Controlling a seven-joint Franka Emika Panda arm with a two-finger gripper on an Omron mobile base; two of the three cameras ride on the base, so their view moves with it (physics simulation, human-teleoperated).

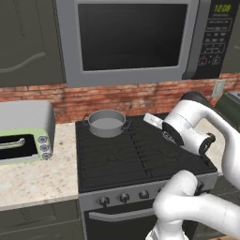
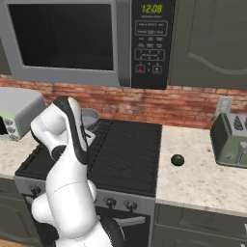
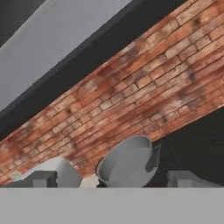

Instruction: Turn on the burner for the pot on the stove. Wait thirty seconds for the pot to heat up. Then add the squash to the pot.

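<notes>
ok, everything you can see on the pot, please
The pot is small, wide and shallow, grey metal by its look, with a pale grey inside and a small loop handle on each side. It stands upright on the stove at the back left burner, near the brick wall. It looks empty. Nothing else touches it. No flame is visible under it.

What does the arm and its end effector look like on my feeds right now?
The arm is made of glossy white, rounded segments with dark joints; the right base view shows a black band running down one link. No cables or markings are visible. In the hand view, the end effector shows as two small, blocky grey finger tips.
</notes>
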